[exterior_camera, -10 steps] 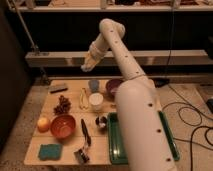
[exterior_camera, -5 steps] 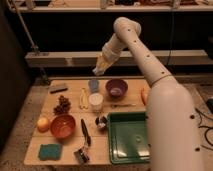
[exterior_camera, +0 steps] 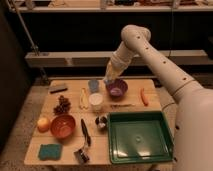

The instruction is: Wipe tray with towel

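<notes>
Jaw state: cannot tell from this view. Gripper (exterior_camera: 109, 78) hangs over the back edge of the table (exterior_camera: 131, 85), arm reaching down from the upper right, wrist pitched downward. It sits between the purple bowl (exterior_camera: 117, 89) and a small blue-grey cup, lying at the back just beside the white cup (exterior_camera: 95, 102); contact with it is not evident. Teal pad (exterior_camera: 50, 151) at front left is the likely towel, well apart from the arm. Green tray (exterior_camera: 140, 138) lies at front right, bare inside, so nothing needs clearing before a wipe. Judgement: pick-up stage, wiping not yet begun. The downward wrist pitch suits a top grasp on a flat cloth. Risk: cup and bowl lie below the gripper, so a low approach could knock one.
</notes>
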{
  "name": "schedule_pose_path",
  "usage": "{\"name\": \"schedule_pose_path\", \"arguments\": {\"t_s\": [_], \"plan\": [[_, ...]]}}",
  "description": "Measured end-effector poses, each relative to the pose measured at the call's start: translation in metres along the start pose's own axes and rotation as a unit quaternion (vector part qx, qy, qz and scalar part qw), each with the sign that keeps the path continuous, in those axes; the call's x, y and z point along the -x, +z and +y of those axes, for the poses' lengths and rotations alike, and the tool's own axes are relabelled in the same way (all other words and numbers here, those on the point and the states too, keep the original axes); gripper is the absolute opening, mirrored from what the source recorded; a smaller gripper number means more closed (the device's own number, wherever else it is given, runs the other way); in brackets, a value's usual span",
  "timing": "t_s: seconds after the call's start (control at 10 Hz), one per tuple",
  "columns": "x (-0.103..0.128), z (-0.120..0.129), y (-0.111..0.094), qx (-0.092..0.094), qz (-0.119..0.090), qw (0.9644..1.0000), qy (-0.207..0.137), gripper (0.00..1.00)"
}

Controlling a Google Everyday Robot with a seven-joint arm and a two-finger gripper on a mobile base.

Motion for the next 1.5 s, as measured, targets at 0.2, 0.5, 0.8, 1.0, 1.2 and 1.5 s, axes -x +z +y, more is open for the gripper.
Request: {"name": "schedule_pose_path", "arguments": {"t_s": [0.2,0.5,0.8,1.0,1.2,1.5], "plan": [[0.002,0.001,0.001,0.001,0.001,1.0,-0.002,0.0],[0.002,0.001,0.001,0.001,0.0,1.0,-0.002,0.0],[0.011,0.023,-0.004,0.001,0.001,0.9999,0.013,0.0],[0.026,0.057,-0.006,0.01,0.004,0.9996,0.027,0.0],[0.046,0.106,-0.01,0.025,0.009,0.9986,0.046,0.0],[0.073,0.178,-0.011,0.058,0.011,0.9943,0.089,0.0]]}}
